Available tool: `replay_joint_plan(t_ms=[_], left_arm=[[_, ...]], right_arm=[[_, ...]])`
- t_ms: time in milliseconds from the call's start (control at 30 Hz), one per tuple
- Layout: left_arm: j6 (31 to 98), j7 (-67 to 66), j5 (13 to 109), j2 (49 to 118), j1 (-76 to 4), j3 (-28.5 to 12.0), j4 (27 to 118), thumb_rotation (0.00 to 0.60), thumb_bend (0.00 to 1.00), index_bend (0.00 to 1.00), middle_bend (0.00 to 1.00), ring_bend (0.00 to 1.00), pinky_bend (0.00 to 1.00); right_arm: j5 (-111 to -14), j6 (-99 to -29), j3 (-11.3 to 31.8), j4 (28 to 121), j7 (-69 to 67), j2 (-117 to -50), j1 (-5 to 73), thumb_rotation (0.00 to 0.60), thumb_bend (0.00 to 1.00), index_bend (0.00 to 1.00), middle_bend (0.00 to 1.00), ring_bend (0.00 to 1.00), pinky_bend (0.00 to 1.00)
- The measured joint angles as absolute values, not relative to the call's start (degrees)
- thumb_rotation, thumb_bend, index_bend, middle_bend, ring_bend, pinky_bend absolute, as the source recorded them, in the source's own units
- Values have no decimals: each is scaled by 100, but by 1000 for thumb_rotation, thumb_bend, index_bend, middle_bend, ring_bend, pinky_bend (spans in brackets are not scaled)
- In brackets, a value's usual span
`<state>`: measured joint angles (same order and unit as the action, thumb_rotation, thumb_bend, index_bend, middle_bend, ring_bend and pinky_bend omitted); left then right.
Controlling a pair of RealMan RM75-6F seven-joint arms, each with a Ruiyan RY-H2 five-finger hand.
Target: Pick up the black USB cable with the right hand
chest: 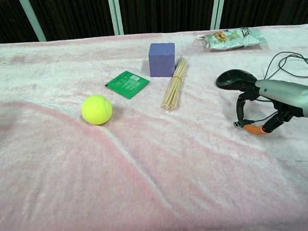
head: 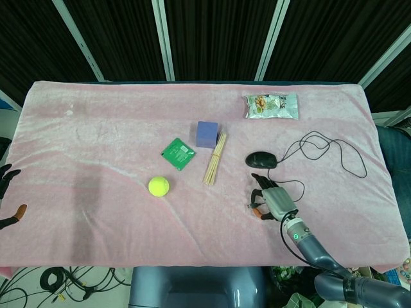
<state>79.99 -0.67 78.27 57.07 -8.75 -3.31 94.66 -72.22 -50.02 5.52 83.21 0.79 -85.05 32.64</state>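
the right hand (chest: 268, 108) pinches the black usb cable (chest: 240, 124) by its plug near the mouse (chest: 234, 79), a thin grip that could slip if lifted.

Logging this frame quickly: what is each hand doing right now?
Left hand: only fingertips show at the table's edge, holding nothing; it is open.
Right hand: pinching the plug end of the black USB cable.

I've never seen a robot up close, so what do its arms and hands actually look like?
The right hand has a smooth silver-grey back, slim black fingers and one orange fingertip. Its wrist carries a small green ring mark, and the arm is blue-grey. The left hand barely shows: dark fingers, one orange tip.
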Motion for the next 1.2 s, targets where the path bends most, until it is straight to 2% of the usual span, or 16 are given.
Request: replay_joint_plan(t_ms=[200,467,700,1000,1200], left_arm=[[7986,-109,7847,5718,-878,-333,9503,600,309,150,54,0,0],[7954,-226,7807,5764,-897,-365,9543,600,308,150,54,0,0],[7956,-290,7817,5777,-883,-364,9565,600,309,150,54,0,0],[7883,-322,7807,5793,-925,-389,9561,600,309,150,54,0,0],[7883,-267,7804,5765,-917,-399,9565,600,309,150,54,0,0]], right_arm=[[-7542,-5326,601,8665,-223,-8245,3184,600,360,595,0,62,150],[-8363,-6133,604,9132,-1104,-7781,2952,600,376,621,0,62,150],[-8790,-6394,493,9271,-1627,-7600,2857,600,380,648,0,62,150],[-9021,-6566,420,9437,-1147,-7462,2831,600,382,651,0,57,150],[-8970,-6595,449,10190,-404,-7207,2812,600,382,650,0,57,150]])
